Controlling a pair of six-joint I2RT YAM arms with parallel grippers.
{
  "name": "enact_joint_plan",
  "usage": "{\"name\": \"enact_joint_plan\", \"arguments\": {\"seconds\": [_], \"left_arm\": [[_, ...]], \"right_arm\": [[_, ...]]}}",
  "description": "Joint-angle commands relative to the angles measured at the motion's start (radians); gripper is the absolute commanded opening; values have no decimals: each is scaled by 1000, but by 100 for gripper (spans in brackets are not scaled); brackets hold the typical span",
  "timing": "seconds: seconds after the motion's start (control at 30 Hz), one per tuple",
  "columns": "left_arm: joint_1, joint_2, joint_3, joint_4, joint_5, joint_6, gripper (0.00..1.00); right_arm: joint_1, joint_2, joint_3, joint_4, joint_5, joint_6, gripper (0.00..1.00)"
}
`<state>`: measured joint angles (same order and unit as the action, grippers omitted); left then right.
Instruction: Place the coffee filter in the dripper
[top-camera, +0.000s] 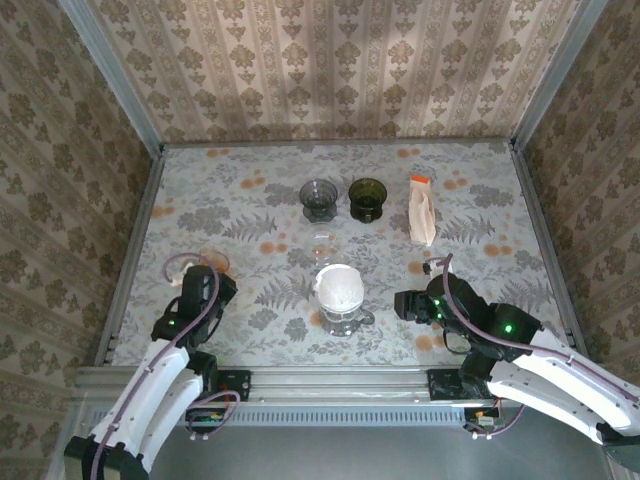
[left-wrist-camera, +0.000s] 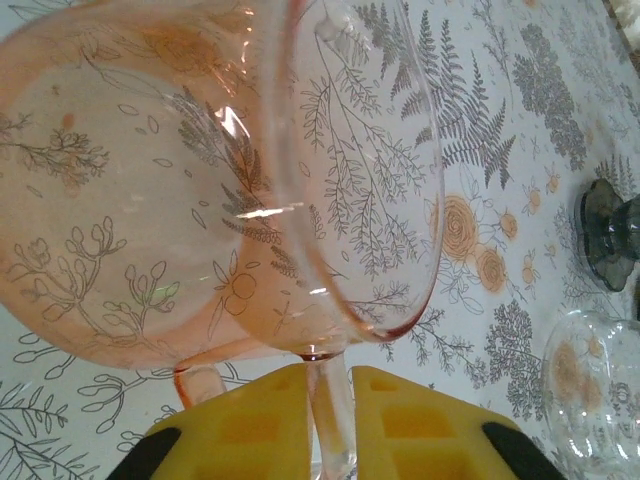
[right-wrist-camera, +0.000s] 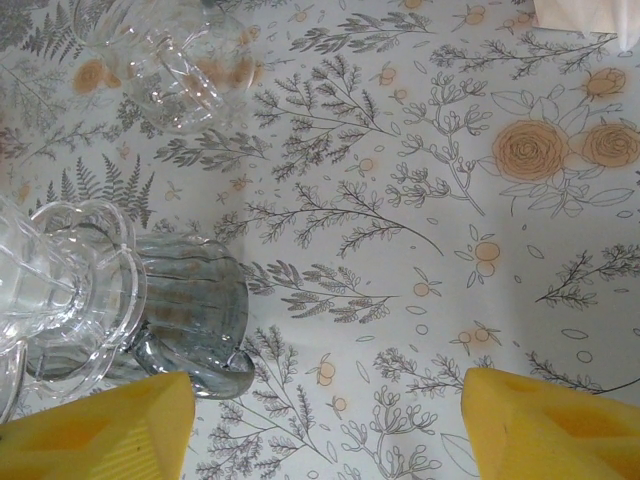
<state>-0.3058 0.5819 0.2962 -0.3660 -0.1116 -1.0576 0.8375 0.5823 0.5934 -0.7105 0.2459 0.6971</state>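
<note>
A white coffee filter (top-camera: 340, 286) sits in the clear glass dripper (top-camera: 342, 312) at the middle of the table. In the right wrist view that dripper (right-wrist-camera: 185, 305) lies at the left, beside the left finger. My right gripper (top-camera: 410, 305) (right-wrist-camera: 325, 432) stands open just right of it, with only tablecloth between its yellow fingers (right-wrist-camera: 548, 425). My left gripper (top-camera: 205, 283) (left-wrist-camera: 330, 420) is at the near left, shut on the thin handle of a pink see-through dripper (top-camera: 207, 262) (left-wrist-camera: 200, 180). Its yellow pads (left-wrist-camera: 245, 425) press the handle from both sides.
Two dark drippers (top-camera: 320, 198) (top-camera: 367, 198) stand at the back, one (left-wrist-camera: 605, 230) also at the left wrist view's right edge. A small clear glass piece (top-camera: 322, 242) (right-wrist-camera: 170, 60) stands behind the filter. A filter packet (top-camera: 422, 210) lies back right. Patterned walls enclose the table.
</note>
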Motion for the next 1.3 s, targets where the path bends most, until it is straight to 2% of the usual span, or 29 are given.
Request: {"name": "enact_joint_plan", "arguments": {"seconds": [0.0,0.13,0.57,0.63,0.83,0.97,1.1,1.27], "left_arm": [[9,-8,-14,-32,30,-40,24],[11,-11,-11,-43,28,-59,38],[11,-59,72,-99,50,-84,57],[11,-60,89,-102,64,-89,63],[1,-101,153,-138,79,-88,65],[-3,-121,211,-124,82,-71,70],[-3,-98,274,-93,89,-24,73],[-1,-46,324,-32,116,27,76]], "right_arm": [[-5,-16,-18,10,-17,22,73],[-5,-23,-20,6,-16,25,73],[-4,-26,-27,0,-21,27,73],[-5,-25,-29,2,-22,27,73],[-5,-22,-37,5,-38,23,73],[-4,-7,-101,115,-161,-5,72],[3,52,-185,291,-290,-37,67],[62,85,-285,463,-270,-93,64]]}}
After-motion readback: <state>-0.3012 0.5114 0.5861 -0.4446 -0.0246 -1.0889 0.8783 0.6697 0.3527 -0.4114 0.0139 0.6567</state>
